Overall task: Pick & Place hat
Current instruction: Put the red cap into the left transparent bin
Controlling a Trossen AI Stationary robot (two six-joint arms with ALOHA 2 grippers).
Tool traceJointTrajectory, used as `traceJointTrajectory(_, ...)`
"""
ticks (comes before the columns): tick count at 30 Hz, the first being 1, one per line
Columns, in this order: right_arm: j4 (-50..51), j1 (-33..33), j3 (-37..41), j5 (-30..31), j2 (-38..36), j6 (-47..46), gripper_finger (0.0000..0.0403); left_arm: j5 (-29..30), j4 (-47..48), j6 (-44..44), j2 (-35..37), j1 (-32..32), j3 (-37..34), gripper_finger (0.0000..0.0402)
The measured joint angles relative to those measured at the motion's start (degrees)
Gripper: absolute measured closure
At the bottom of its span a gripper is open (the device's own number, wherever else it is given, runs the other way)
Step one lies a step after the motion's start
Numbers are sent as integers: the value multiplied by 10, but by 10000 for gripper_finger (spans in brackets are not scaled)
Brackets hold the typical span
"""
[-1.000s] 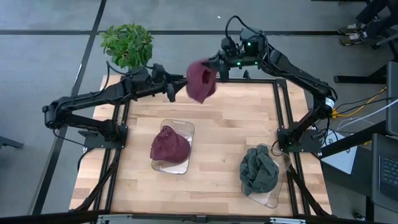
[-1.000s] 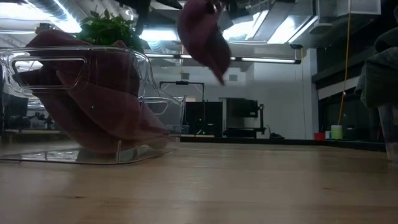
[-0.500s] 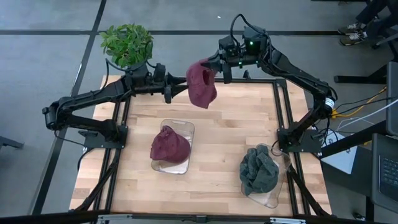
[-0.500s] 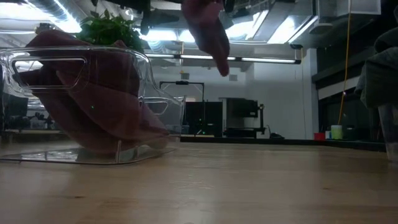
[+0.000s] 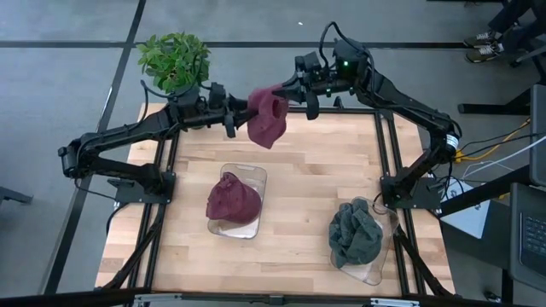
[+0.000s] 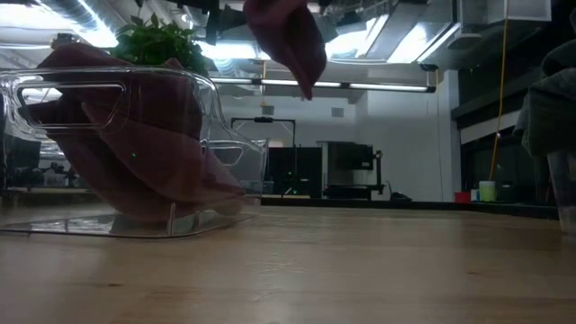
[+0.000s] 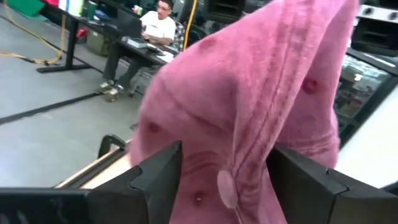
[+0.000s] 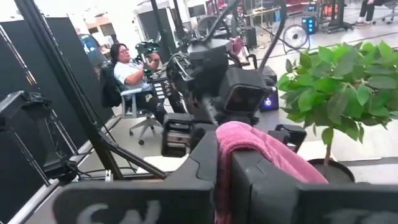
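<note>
The upper middle of the high view is crowded: the pink hat (image 5: 268, 118) hangs between the left gripper (image 5: 234, 117) and right gripper (image 5: 295, 92), blocking passage there. A potted plant (image 5: 175, 60) stands at upper left. A clear tray (image 5: 254, 175) with a maroon hat (image 5: 232, 201) fills the centre, a grey hat (image 5: 355, 234) the lower right. Bare table (image 5: 333, 162) lies open between them and along the lower left.

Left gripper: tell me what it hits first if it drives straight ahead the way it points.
The pink hat. It hangs from the shut right gripper, and the open left gripper already has it between its fingers. Whether they touch it yet is hard to judge.
</note>
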State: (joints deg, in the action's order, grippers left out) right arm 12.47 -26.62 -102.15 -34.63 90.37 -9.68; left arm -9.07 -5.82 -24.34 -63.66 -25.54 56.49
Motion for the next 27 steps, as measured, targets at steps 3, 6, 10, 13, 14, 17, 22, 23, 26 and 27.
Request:
traceJointTrajectory(3, -3, 3, 0, 1, 0, -2, 389, 6, -1, 6, 0, 0, 0, 191)
traceJointTrajectory(6, -3, 4, 0, 5, 0, -2, 389, 6, 0, 10, 0, 1, 0, 237)
traceJointTrajectory(10, -1, 4, 0, 5, 0, -5, 389, 6, -1, 22, 0, 4, 0, 332)
traceJointTrajectory(13, 12, 4, 0, 6, 0, -8, 389, 9, 0, 31, 0, 4, 0, 379)
traceJointTrajectory(14, 20, 4, 0, 6, 0, -9, 388, 13, 1, 37, 0, 4, 0, 379)
traceJointTrajectory(17, 61, 4, 0, 6, 0, -8, 385, 43, 18, 76, 7, 4, 0, 379)
traceJointTrajectory(22, 159, 4, 0, 7, 0, 6, 367, 89, 86, 164, 33, 4, 0, 379)
traceJointTrajectory(23, 180, 4, 0, 8, 0, 15, 363, 93, 103, 186, 39, 4, 0, 379)
traceJointTrajectory(26, 227, 4, 0, 25, 0, 35, 354, 111, 148, 248, 57, 4, 0, 379)
traceJointTrajectory(27, 237, 4, 0, 34, 0, 41, 350, 117, 162, 267, 63, 4, 0, 379)
